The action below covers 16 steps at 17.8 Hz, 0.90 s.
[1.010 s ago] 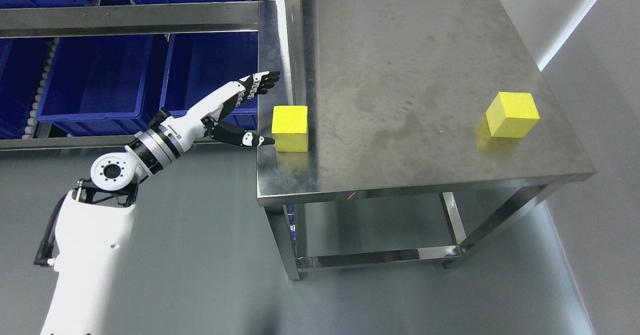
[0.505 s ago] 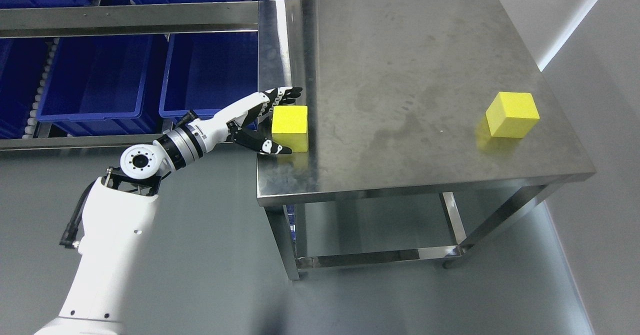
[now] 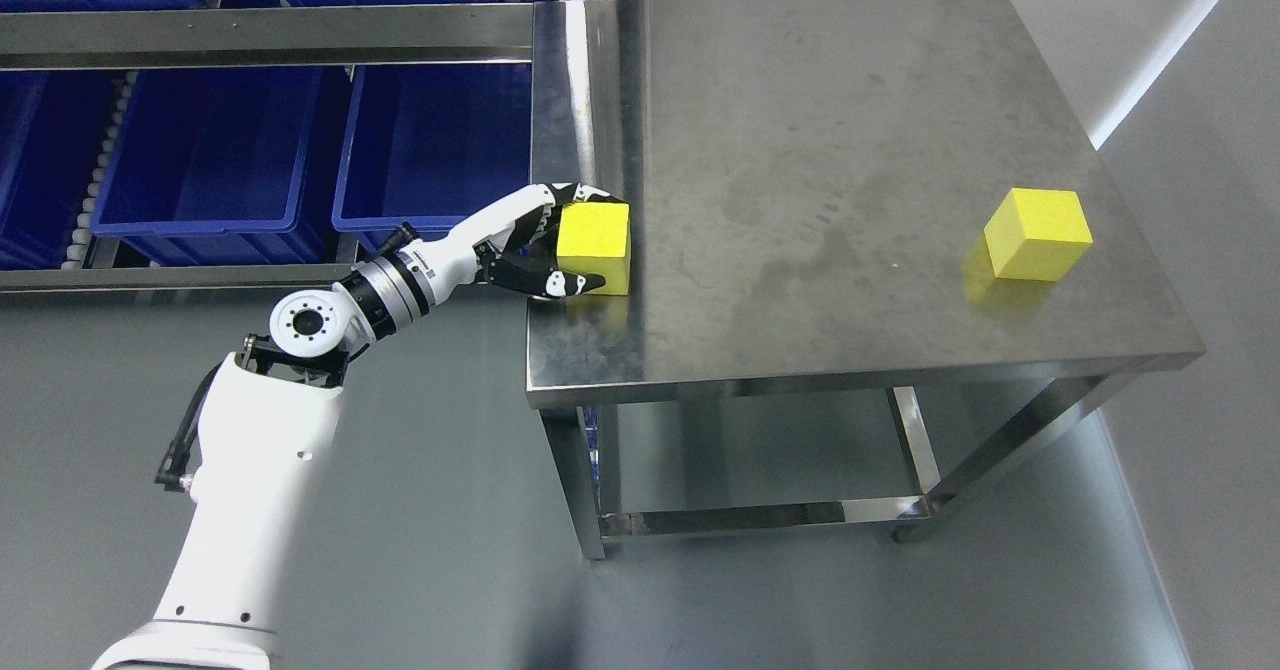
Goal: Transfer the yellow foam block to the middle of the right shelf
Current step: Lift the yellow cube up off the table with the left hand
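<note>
Steel table (image 3: 860,150) as landmark. Nearest to camera: white left arm (image 3: 250,470) comes up from the bottom left, off the table's left side, elbow joint below the table's front-left corner level, forearm angled up and right toward the table's left edge.

Left hand (image 3: 545,245) sits at the table's left edge, near the front-left part of the top. Fingers (image 3: 585,193) run along the far side of the yellow foam block (image 3: 595,247), thumb (image 3: 560,283) lies along its near side at the bottom. Block is between thumb and fingers, hand wrapped around its left end. Thumb looks to be touching the block's front face; fingers look against the back top edge. Hand closed in on the block, not spread wide. Block rests on the table top, just in from the left edge, upright, not lifted.

Second yellow block (image 3: 1037,233) stands on the same table near its right edge, well apart from the hand, nothing touching it.

Table has a lower steel frame (image 3: 760,515) under the top, grey floor beneath.

Further back, left of the table: blue bins (image 3: 300,150) in a steel rack, with a steel rail (image 3: 260,35) across above them that meets the table's far-left corner. Right arm not seen.
</note>
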Available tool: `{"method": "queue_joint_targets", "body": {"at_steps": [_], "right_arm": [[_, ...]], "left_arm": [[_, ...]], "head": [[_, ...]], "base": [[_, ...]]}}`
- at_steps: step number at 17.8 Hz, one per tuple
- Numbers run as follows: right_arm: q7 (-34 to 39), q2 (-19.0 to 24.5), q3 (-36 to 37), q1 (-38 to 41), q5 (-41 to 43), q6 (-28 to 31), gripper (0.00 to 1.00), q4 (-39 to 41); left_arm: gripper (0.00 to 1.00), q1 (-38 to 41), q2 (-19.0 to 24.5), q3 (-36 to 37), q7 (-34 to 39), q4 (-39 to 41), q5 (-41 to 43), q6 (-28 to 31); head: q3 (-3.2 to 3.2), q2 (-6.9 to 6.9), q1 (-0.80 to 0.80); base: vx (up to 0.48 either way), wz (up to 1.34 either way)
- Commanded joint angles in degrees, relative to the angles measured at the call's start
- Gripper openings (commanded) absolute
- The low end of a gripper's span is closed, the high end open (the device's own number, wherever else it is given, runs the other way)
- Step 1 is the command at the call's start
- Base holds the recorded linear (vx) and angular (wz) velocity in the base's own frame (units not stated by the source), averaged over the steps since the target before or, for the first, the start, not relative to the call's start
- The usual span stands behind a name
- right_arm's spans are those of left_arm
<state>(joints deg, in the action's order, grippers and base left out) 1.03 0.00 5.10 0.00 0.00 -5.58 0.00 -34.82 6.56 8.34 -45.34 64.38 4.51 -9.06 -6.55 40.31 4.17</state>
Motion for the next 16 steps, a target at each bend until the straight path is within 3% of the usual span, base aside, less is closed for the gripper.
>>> {"method": "queue_joint_targets", "body": {"at_steps": [1,4,7,8,11,16], "right_arm": [[0.02,-1.00,0.00,-0.17,0.00,0.04,1.00,1.00],[0.02,-1.00,0.00,-0.17,0.00,0.04,1.00,1.00],[0.02,-1.00,0.00,-0.09,0.00,0.04,1.00,1.00],[0.02,-1.00,0.00,-0.17,0.00,0.04,1.00,1.00],[0.02,-1.00,0.00,-0.17,0.00,0.04,1.00,1.00],[0.02,-1.00,0.00,-0.17,0.00,0.04,1.00,1.00]], "left_arm": [[0.30,0.10,-5.56,-10.53,0.17,-3.30,-1.59,-4.19],[0.30,-1.57,-5.56,-10.71,5.76,-3.03,-14.92,-16.47],[0.33,-1.40,-5.56,-12.29,24.35,-2.86,-15.58,-23.97],[0.33,-0.87,-5.56,-12.55,30.60,-2.42,-15.58,-24.68],[0.33,1.41,-5.56,-12.56,38.91,1.35,-15.58,-24.69],[0.33,6.68,-5.56,-12.73,39.46,7.76,-15.58,-24.86]], "head": [[0.00,0.00,0.00],[0.00,0.00,0.00],[0.00,0.00,0.00],[0.00,0.00,0.00],[0.00,0.00,0.00],[0.00,0.00,0.00]], "base": [[-0.006,0.04],[-0.003,0.00],[0.007,-0.06],[0.000,0.00],[-0.010,0.03],[-0.027,0.21]]}}
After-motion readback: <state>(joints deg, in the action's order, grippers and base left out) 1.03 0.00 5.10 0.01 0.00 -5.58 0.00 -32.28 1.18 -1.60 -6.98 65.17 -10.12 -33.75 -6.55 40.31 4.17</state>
